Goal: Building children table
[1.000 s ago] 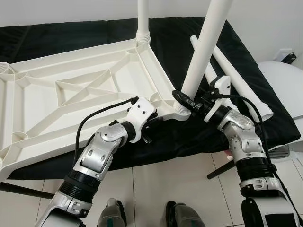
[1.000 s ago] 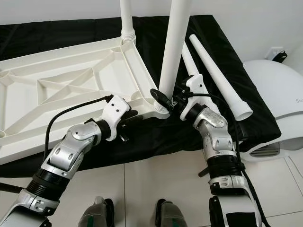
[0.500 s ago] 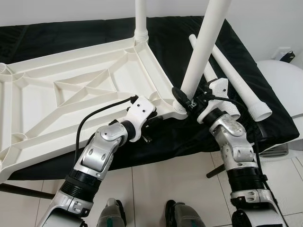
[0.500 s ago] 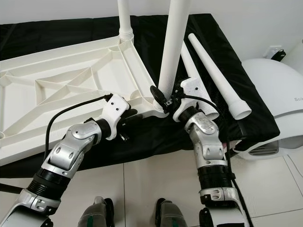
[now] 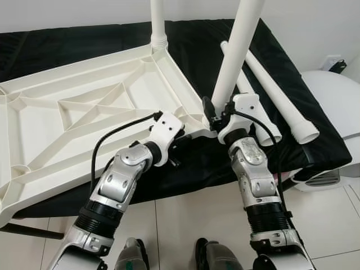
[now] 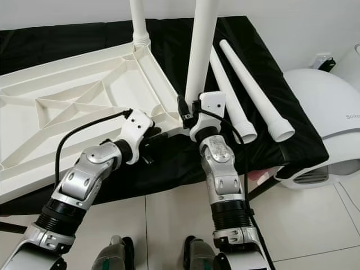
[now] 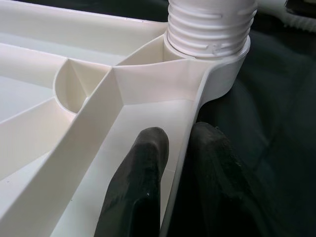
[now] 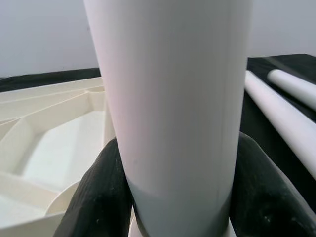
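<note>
The white ribbed tabletop [image 5: 34,129] lies upside down on a black cloth. One white leg [image 5: 158,22] stands in its far corner. A second leg [image 5: 233,56] stands in the near corner socket [image 7: 210,24], where its threaded end shows. My right gripper [image 5: 211,109] is shut around this leg just above the socket, and the black fingers [image 8: 94,197] wrap both sides of it. My left gripper [image 5: 177,143] is shut on the tabletop's rim close to that corner, one finger [image 7: 140,173] inside the rim and one outside.
Two loose white legs [image 6: 253,90] [image 6: 228,90] lie side by side on the cloth to the right of the tabletop. A white rounded appliance [image 5: 337,95] stands at the far right. Tiled floor [image 5: 185,219] lies below the near edge.
My right forearm has swung left, bringing the wrist from the leg's right side to its near side, still gripping. The leg stands a little more upright. The left gripper keeps its hold.
</note>
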`<state>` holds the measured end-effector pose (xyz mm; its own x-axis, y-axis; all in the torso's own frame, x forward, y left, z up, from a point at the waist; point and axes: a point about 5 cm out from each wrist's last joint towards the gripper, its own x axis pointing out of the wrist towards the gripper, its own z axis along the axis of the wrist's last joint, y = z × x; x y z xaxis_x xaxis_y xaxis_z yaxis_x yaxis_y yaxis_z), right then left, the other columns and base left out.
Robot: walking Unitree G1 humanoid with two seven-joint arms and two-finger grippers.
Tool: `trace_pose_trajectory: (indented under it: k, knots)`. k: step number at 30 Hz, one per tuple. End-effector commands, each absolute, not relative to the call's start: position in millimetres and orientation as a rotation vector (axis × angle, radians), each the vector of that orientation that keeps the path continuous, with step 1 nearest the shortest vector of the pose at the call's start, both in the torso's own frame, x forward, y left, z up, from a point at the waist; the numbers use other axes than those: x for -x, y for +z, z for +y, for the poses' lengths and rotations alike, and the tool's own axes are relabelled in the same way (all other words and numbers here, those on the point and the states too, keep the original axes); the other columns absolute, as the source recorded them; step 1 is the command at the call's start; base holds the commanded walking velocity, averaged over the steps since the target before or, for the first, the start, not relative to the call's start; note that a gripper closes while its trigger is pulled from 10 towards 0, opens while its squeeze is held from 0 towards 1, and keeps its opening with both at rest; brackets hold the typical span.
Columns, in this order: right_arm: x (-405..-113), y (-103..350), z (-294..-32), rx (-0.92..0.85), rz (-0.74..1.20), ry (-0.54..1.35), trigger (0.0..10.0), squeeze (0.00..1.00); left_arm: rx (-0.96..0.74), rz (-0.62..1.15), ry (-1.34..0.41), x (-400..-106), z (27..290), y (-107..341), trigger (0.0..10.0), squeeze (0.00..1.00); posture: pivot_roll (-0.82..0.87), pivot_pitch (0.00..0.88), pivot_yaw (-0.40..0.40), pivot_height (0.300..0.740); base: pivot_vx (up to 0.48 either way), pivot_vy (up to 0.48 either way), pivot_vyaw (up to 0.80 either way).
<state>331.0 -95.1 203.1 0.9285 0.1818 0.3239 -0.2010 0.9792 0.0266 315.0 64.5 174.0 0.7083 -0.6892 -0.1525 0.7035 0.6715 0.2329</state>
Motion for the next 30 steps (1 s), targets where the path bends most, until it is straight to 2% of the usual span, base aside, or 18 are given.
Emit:
trace_pose_trajectory:
  k: [1,10,16,17,30]
  knots:
    - [-333,192,-73,-0.066,-0.269,0.177,10.0,0.00,-0.294,0.104,-0.778,-314,58,163,10.0,0.00,0.05,0.188,-0.001,0.740,0.000,0.000,0.00]
    - [-333,190,-52,-0.082,-0.252,0.103,10.0,0.00,-0.297,0.103,-0.769,-314,59,163,10.0,0.00,0.06,0.166,-0.013,0.740,0.000,0.000,0.00]
    - [-332,188,-51,-0.092,-0.252,0.099,10.0,0.00,-0.298,0.104,-0.759,-315,61,162,10.0,0.00,0.06,0.162,-0.014,0.740,0.000,0.000,0.00]
    - [-332,188,-51,-0.096,-0.254,0.105,10.0,1.00,-0.298,0.104,-0.758,-315,61,162,10.0,0.00,0.06,0.157,-0.015,0.740,0.000,0.000,0.00]
    - [-329,192,-58,-0.130,-0.309,0.164,10.0,1.00,-0.293,0.099,-0.759,-314,60,161,10.0,0.00,0.05,0.145,-0.020,0.740,0.000,0.000,0.00]
